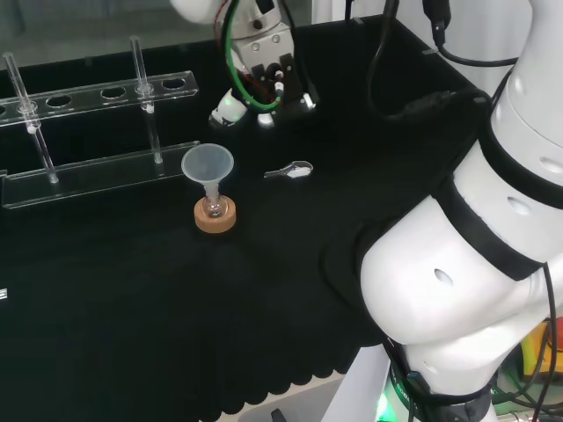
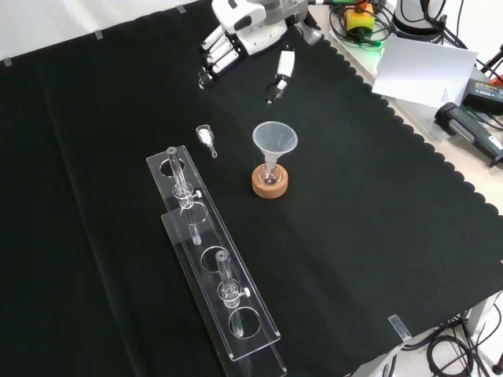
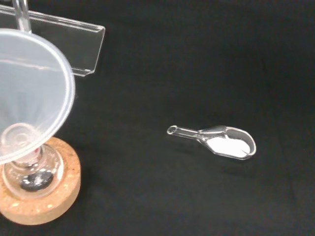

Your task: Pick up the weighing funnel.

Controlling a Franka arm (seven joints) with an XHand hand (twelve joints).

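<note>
Matte black cloth covers the table (image 2: 369, 267), so the clear ware barely stands out against it. Seen from the front, nearest is a long clear plastic test-tube rack (image 2: 200, 236) with thin glass tubes upright in it. Beyond it the cone-shaped funnel (image 2: 274, 141) stands mouth up, its stem in a small flask on a cork ring (image 2: 269, 187). Just past that, to the left, lies the weighing funnel (image 2: 206, 137), a small glass scoop with a short stem and some white powder in it, untouched on the cloth. Farthest off, the robot hand (image 2: 236, 35) hovers with its fingers relaxed and spread, holding nothing. I'd worry that the smooth, rounded glass skids or rolls under the fingertips and tips out its powder. A wide sweep might also knock the top-heavy funnel nearby.
</note>
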